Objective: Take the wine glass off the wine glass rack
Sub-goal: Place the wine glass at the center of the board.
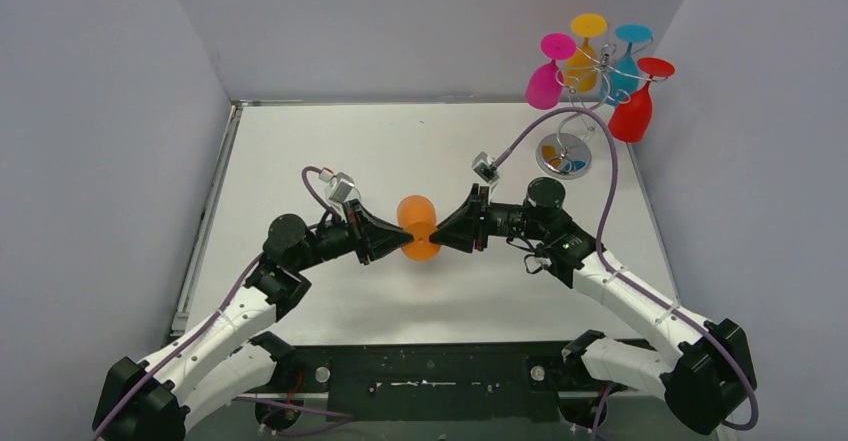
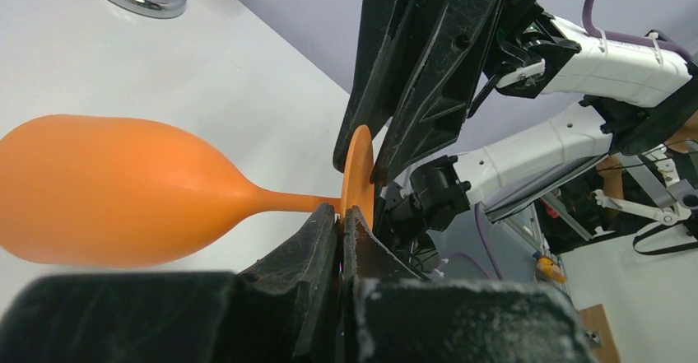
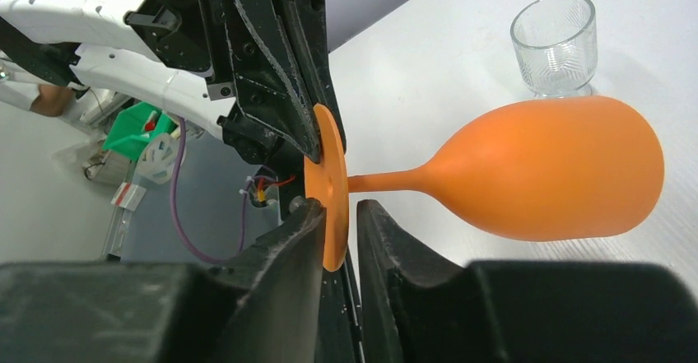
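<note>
One orange wine glass (image 1: 418, 229) between grippers (image 1: 401, 241) (image 1: 438, 233)

The left arm (image 1: 215, 333) and right arm (image 1: 632, 299) are 2 alike: white shells on the long links, black joints and black bases. A purple cable (image 1: 612, 181) runs along each. The fingers (image 2: 296, 256) are matt black with rough edges. A small silvery box (image 1: 343, 187), probably the camera, tops each wrist.

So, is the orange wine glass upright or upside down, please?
Upside down: the orange wine glass hangs bowl down, stem roughly vertical, its foot between the left tool and right tool.
</note>
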`<state>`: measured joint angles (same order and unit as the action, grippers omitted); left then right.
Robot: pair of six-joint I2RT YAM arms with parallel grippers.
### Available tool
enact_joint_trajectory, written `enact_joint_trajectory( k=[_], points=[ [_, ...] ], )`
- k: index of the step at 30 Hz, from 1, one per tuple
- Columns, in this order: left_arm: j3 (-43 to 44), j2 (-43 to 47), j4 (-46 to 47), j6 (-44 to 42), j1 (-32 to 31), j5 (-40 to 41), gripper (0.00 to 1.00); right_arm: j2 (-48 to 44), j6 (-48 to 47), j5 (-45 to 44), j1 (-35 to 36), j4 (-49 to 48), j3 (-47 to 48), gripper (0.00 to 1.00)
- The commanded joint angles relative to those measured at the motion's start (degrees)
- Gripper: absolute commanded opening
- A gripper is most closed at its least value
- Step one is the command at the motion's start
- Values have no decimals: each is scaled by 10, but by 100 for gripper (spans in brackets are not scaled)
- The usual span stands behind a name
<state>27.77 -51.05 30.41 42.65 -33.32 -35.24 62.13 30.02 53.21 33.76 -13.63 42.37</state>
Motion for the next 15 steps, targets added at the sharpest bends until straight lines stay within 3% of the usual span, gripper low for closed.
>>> enact_joint_trajectory(
  k=[1,7,15],
  points=[
    [24,25,-21,-26,-3,-8,0,-21,-23,-3,8,-49,-11,30],
    [30,58,-36,-66,-8,14,0,-27,-22,5,19,-49,-32,55],
    [45,59,-53,-133,-21,24,0,-9,-26,-35,67,-86,-25,56]
  ],
)
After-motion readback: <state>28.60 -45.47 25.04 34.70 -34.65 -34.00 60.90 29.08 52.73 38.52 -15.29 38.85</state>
